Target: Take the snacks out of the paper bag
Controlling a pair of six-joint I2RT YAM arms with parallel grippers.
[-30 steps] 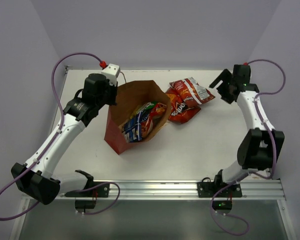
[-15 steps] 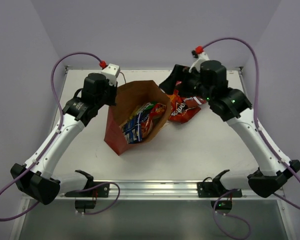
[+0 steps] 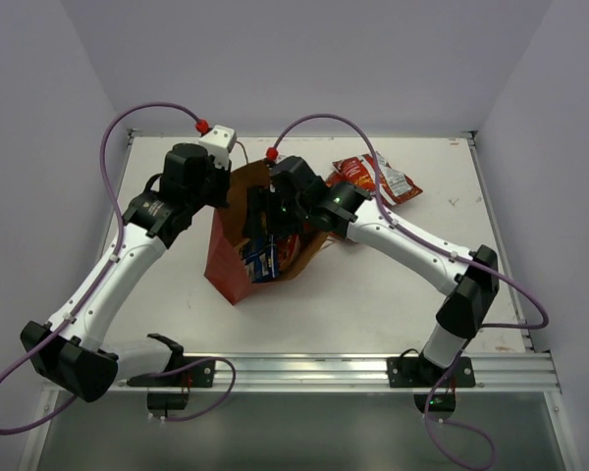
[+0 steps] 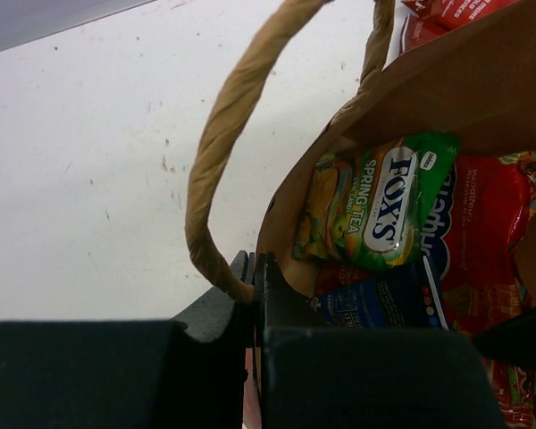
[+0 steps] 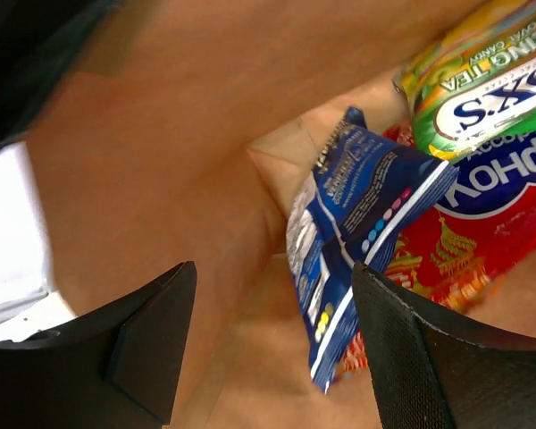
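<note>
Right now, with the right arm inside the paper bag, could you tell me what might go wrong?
1. The open right fingers bracket only a corner of the blue bag, with the red bag right behind; closing could slip off or pinch both.
2. The left fingers hold the paper bag just by its rim; a snagged lift might tear or tip it.

1 paper bag [image 3: 223,263], 5 snacks [image 4: 393,206], 2 arms [image 3: 118,275]

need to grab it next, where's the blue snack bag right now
Right wrist view: the blue snack bag lies inside the paper bag, just ahead of the open right gripper, beside the green bag.
</note>
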